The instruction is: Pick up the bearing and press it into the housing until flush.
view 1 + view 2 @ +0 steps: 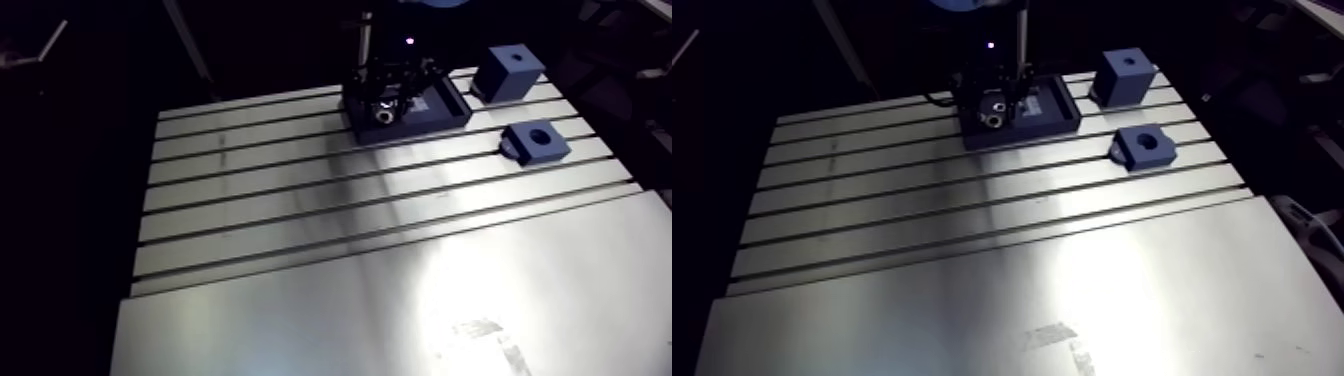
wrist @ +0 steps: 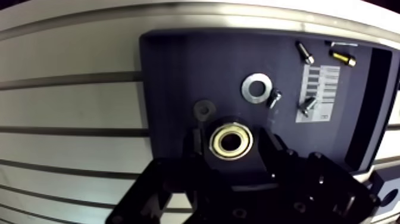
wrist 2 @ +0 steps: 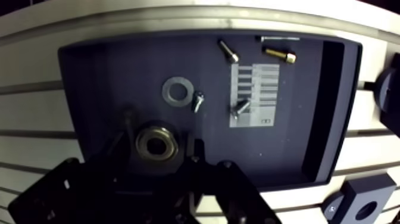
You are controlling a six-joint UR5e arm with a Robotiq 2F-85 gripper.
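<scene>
Aluminium with long slots makes up the table point(image 1: 300, 230), and near its far edge lies a dark, shallow tray point(image 2: 152, 71) with a raised rim. The gripper point(image 3: 158, 148) hangs low over the tray. In the wrist view its two dark fingers point(image 2: 269, 152) stand on opposite sides of the bearing point(image 2: 231, 140) and sit clear of its outer ring, so the claw is open around the bearing. The bearing has a steel ring outside and a brass-toned ring inside around an open bore. It lies flat in the tray's main compartment, near the side closest to the wrist. Just beside it is a small black ring point(image 2: 204, 109), and a little ahead of it is a flat silver washer point(image 2: 255, 87). A short screw point(image 2: 274, 98) lies just beside the washer. A second short screw point(image 2: 308, 106) rests on the edge of a white label point(image 2: 321, 93) on the tray floor. Beyond the label, by the far rim, lie a silver screw point(image 2: 305, 52), a brass-coloured screw point(image 2: 343, 58) and a thin pin point(image 2: 340, 43). A narrow, darker compartment point(image 2: 370, 107) runs along one end of the tray, too shadowed to show its contents. The blue housing point(image 1: 537, 141) lies on the table apart from the tray, its wide round bore facing up. A blue block point(image 1: 508, 72) with a small hole in its top stands behind the housing.
</scene>
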